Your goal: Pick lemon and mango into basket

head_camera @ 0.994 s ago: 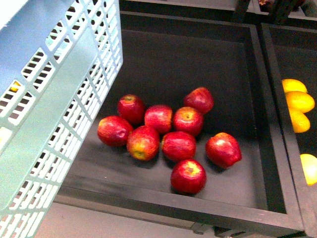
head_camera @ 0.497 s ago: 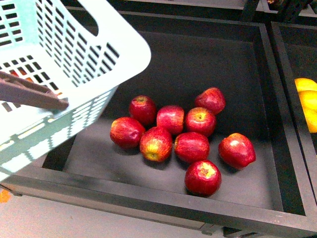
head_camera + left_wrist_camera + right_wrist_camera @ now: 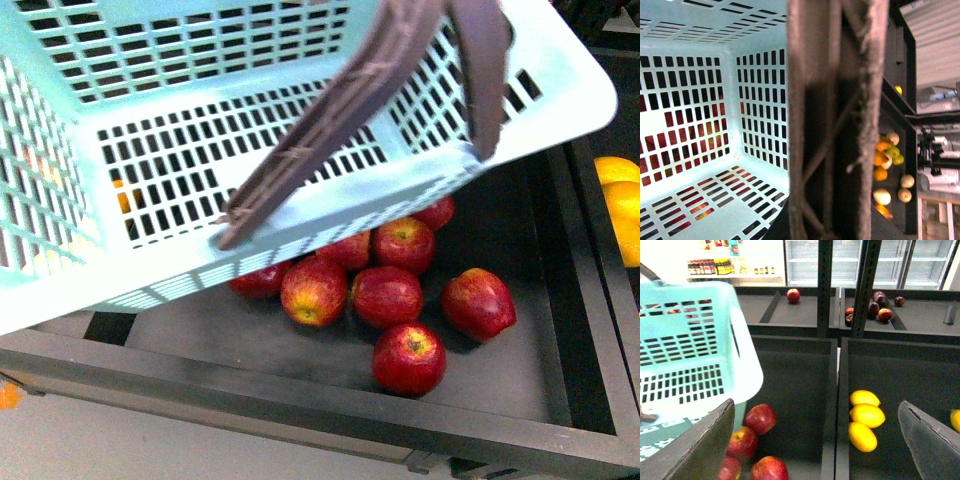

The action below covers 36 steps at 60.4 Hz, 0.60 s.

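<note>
- The basket (image 3: 420, 185) fills the upper left and centre of the front view. It is tilted, and its near wall covers the left part of the black tray (image 3: 300, 395). In the right wrist view it sits at the left of the frame.
- The handle (image 3: 330, 110) is brown. In the front view it crosses the basket mouth from lower left to upper right, then bends down at the upper right. In the left wrist view it runs from top to bottom close to the lens, with its ribbed underside showing.
- The left claw shows in no view, so its state cannot be told.
- The apples (image 3: 385, 297) are red and lie clustered on the tray floor at lower centre of the front view. Several touch each other, and the upper ones are partly hidden by the basket wall.
- The right claw (image 3: 816, 405) is wide apart and holds nothing. Its grey fingers (image 3: 715, 440) stand at the lower left and lower right of the right wrist view, either side of the divider between two compartments.
- The lemons (image 3: 868, 415) are three plump yellow ovals touching in a column, right of centre in the right wrist view. They lie in the right compartment (image 3: 900, 365), just beside the divider and well apart from the basket.
- A further yellow fruit (image 3: 956, 420) sits at the right edge, cut off by the frame and a finger, and its kind cannot be told.
- The mango cannot be told from what shows.
</note>
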Motion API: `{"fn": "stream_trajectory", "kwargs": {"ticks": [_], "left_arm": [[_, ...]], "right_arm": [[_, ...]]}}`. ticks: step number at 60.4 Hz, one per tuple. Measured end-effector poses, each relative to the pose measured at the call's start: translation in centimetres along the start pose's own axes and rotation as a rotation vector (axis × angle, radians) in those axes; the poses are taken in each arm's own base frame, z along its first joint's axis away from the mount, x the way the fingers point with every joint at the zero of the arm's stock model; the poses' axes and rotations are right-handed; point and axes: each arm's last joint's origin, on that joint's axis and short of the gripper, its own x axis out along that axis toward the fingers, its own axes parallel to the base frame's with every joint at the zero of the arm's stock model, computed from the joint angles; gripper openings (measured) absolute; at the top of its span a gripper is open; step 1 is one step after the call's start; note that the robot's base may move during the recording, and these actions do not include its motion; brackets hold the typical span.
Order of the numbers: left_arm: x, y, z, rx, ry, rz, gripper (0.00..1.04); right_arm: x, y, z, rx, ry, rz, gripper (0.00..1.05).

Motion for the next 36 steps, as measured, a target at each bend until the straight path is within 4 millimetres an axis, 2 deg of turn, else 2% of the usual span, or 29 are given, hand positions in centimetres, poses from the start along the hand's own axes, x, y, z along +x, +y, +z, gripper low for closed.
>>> {"fn": "stream_trajectory", "kwargs": {"ticks": [8, 13, 36], "left_arm": [[1.1, -3.2, -3.0, 0.091, 0.105, -0.078, 0.05], [1.2, -4.1, -4.4, 0.117, 0.151, -0.111, 0.05], [1.2, -3.9, -4.0, 0.120, 0.124, -0.091, 0.05]], "right_arm": [[0.0, 0.0, 0.0, 0.000, 0.000, 0.000, 0.96], [0.0, 0.0, 0.0, 0.000, 0.000, 0.000, 0.96], [0.0, 0.0, 0.0, 0.000, 0.000, 0.000, 0.96]]}}
